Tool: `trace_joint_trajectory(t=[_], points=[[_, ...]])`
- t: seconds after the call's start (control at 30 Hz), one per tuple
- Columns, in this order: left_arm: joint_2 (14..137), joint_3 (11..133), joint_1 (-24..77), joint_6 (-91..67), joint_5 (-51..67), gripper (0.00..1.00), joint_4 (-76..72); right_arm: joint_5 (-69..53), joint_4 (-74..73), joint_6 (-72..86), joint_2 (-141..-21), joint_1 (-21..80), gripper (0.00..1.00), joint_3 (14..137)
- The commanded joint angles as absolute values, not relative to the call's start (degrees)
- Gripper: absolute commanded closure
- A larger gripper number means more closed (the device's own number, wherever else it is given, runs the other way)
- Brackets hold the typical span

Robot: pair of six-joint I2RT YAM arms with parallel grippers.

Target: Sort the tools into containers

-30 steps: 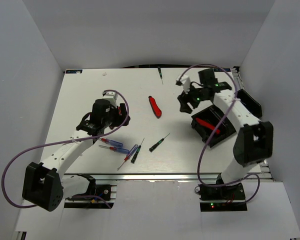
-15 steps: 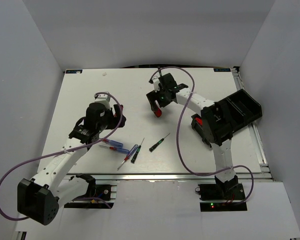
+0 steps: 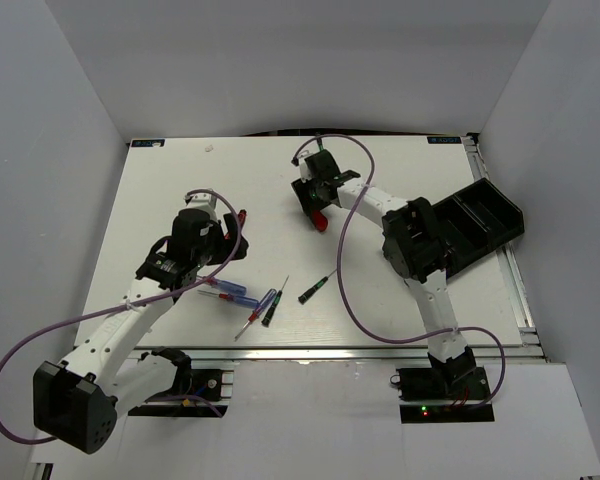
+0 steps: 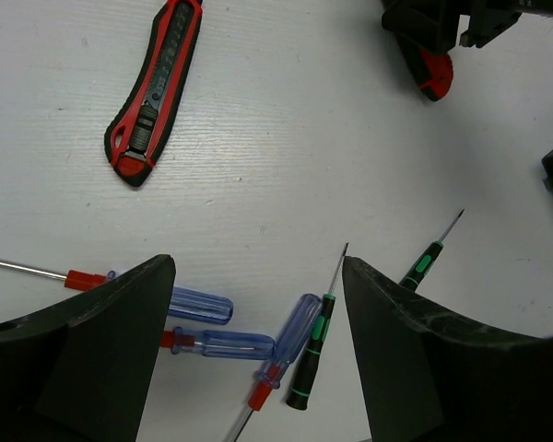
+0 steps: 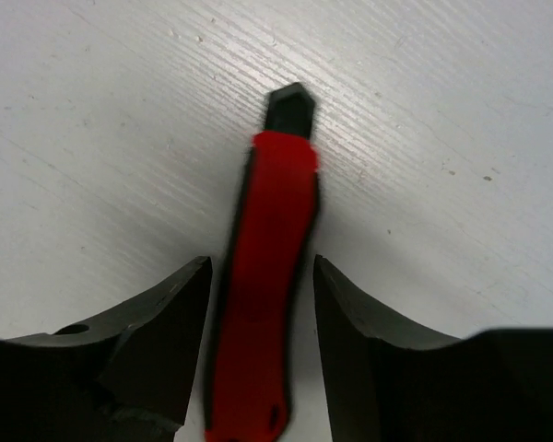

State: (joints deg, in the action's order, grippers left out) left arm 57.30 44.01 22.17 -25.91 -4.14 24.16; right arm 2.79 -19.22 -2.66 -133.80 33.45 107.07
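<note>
My right gripper (image 3: pixel 313 205) is open and low at mid-table, its jaws either side of a red-and-black knife (image 5: pixel 263 304) with a small gap on each side; the knife's red end shows in the top view (image 3: pixel 321 220). My left gripper (image 3: pixel 225 240) is open and empty above the table. Between its fingers (image 4: pixel 101 350) lie clear blue screwdrivers (image 4: pixel 226 344) and a black-green screwdriver (image 4: pixel 313 354). A second knife (image 4: pixel 154 92) lies beyond them, and another black-green screwdriver (image 4: pixel 429 258) lies to the right. One black bin (image 3: pixel 480 212) stands at the right; the other is mostly hidden behind my right arm.
The screwdriver cluster (image 3: pixel 250 298) lies near the table's front, with a single one (image 3: pixel 318 285) beside it. White walls close in the table on three sides. Purple cables loop over both arms. The right gripper shows at the left wrist view's top right (image 4: pixel 424 28).
My right arm has swung left from the bins on the right to mid-table and come down over the knife. My left gripper has shifted slightly, staying open.
</note>
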Motion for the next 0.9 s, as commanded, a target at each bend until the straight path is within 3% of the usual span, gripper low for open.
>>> trace_joint_trajectory(t=[0.0, 0.17, 0.27, 0.5, 0.67, 0.87], points=[[56.1, 44.0, 21.8, -26.5, -5.4, 0.16, 25.4, 2.1, -17.9, -3.3, -134.8, 33.8, 0.47, 108.5], [57.0, 44.3, 21.8, -26.3, -5.7, 0.16, 25.1, 0.5, -17.8, -4.0, -131.8, 33.9, 0.69, 104.3], [57.7, 44.3, 21.8, -25.8, -5.5, 0.16, 24.2, 0.5, -17.8, -4.6, -130.0, 33.9, 0.76, 102.9], [60.3, 44.5, 21.8, -25.0, -3.9, 0.15, 21.0, -13.6, -19.9, -10.4, -120.8, 32.2, 0.96, 104.3], [61.2, 43.8, 21.7, -24.7, -3.0, 0.15, 18.3, -25.5, -29.1, -21.9, -112.2, 29.8, 1.0, 103.2], [61.0, 43.0, 21.7, -24.1, -2.5, 0.15, 15.6, -29.5, -41.0, -40.0, -100.1, 25.1, 1.0, 92.8]])
